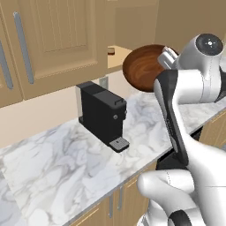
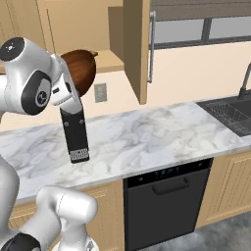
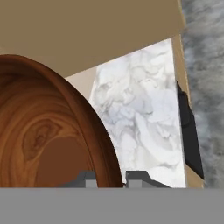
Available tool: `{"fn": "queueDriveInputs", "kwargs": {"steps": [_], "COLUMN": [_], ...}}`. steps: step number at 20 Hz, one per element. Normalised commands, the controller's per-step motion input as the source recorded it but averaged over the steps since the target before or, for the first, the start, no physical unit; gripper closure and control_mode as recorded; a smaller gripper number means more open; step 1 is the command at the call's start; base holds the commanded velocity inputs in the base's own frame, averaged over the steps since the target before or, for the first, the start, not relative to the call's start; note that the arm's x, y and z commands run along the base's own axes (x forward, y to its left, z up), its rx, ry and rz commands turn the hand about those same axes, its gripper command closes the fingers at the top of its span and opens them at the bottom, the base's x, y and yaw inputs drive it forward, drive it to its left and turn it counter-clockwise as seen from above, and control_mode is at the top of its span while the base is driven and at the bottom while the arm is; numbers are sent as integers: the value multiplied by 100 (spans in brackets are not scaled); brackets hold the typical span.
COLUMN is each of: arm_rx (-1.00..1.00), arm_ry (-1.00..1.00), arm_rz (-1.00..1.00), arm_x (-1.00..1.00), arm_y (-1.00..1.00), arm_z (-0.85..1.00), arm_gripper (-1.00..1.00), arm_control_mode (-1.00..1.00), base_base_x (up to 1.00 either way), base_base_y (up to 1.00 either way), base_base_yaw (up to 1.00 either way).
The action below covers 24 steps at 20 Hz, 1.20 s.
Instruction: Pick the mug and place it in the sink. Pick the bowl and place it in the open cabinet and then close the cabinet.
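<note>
At the mouth of the open cabinet [image 2: 135, 49], the bowl [image 1: 143, 67] is held tilted on edge, its rim pinched between the narrowly set fingers of the gripper [image 3: 110, 178]. The bowl is seen just in front of the cabinet's shelf edge [image 1: 115, 60], well above the marble counter [image 1: 66, 163]. Free counter is seen between the coffee machine [image 1: 102, 114] and the sink [image 2: 234, 112]. The cabinet door [image 2: 139, 63] stands swung outward, its edge beside the bowl.
</note>
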Motion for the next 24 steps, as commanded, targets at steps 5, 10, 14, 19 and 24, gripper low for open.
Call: {"fn": "queueDriveInputs", "kwargs": {"steps": [5,10,14,19,24], "arm_rx": [9,15,13,6,0], "arm_ry": [0,0,0,0,0], "arm_rz": [0,0,0,0,-1], "arm_x": [37,32,33,40,46], "arm_y": [0,0,0,0,0], "arm_z": [0,0,0,0,0], "arm_gripper": [100,100,100,100,100], "arm_control_mode": [-100,-100,-100,-100,-100], "base_base_x": [0,0,0,0,0], "base_base_y": [0,0,0,0,0], "base_base_yaw": [0,0,0,0,0]}}
